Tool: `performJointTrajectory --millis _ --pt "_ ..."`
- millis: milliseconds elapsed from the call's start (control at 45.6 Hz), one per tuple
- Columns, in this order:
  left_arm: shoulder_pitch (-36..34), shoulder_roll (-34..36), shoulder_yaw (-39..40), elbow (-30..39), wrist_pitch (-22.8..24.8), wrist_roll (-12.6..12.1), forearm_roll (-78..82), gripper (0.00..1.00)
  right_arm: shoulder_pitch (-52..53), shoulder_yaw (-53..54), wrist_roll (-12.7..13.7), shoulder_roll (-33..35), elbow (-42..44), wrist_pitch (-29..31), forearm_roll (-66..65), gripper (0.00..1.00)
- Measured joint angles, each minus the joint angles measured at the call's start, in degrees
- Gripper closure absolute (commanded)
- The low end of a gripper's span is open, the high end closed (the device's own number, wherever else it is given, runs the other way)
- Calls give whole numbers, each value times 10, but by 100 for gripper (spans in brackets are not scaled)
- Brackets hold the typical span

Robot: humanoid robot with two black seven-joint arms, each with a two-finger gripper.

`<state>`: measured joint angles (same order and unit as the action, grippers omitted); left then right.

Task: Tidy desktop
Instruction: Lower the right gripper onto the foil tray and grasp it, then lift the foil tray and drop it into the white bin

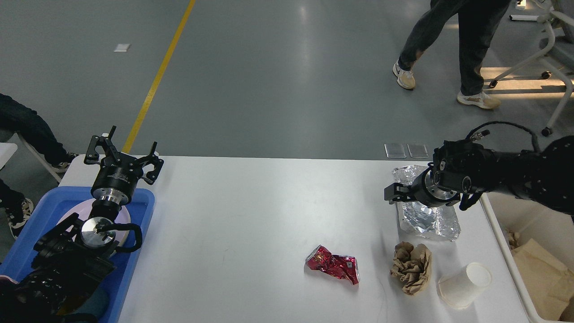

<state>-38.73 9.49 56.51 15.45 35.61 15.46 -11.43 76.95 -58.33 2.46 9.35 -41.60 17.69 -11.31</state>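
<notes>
Your desktop (251,215) spreads white across the middle of the head view, and the rubbish on it sits bunched toward your right-hand side. There you have a crumpled sheet of silver foil (426,215), a crushed red wrapper (334,264) nearer the middle, a wad of brown paper (412,267) just right of it, and a white paper cup (464,285) tipped on its side near the front edge. The cream bin (529,251) stands off the right edge with brown paper already inside, so I judge that is where this litter belongs, which explains why your right arm works this side.

Your right gripper (394,193) hangs over the left edge of the foil, pointing nearly straight down. It shows dark and nearly end-on, so you cannot tell from here whether the fingers are spread or closed, nor whether they touch the foil; it may simply be hovering above it.

Your left gripper (123,154) is raised above the far rim of the blue tray (143,211), fingers spread wide and holding nothing. A pale plate (67,215) lies in the tray beneath that arm, so the tray seems meant for dishes.

All four pieces of litter are on the table, so the tidying looks barely started. The foil looks like the right arm's first pick; it is thin and springy, so take a firm pinch on a bunched part.
</notes>
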Motion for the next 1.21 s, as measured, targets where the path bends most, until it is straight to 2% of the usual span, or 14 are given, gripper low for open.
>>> performJointTrajectory --millis 307,351,395,439,461,548,768,1207 --pt "0 0 0 0 0 0 0 3 -83 15 1 -34 77 -57 0 1" --pt "0 0 0 0 0 0 0 3 -92 14 1 -36 82 -66 0 11" --pt "0 0 0 0 0 0 0 3 -96 14 2 -37 84 -73 0 27" --pt "0 0 0 0 0 0 0 3 -100 13 2 -39 85 -80 -2 47" --pt "0 0 0 0 0 0 0 3 -101 13 2 -39 85 -82 -2 68" --pt "0 0 0 0 0 0 0 3 -107 6 4 -44 85 -86 -5 100" --pt "0 0 0 0 0 0 0 3 -118 7 21 -46 84 -86 -3 100" --pt "0 0 0 0 0 0 0 3 -79 17 23 -36 51 -86 1 100"
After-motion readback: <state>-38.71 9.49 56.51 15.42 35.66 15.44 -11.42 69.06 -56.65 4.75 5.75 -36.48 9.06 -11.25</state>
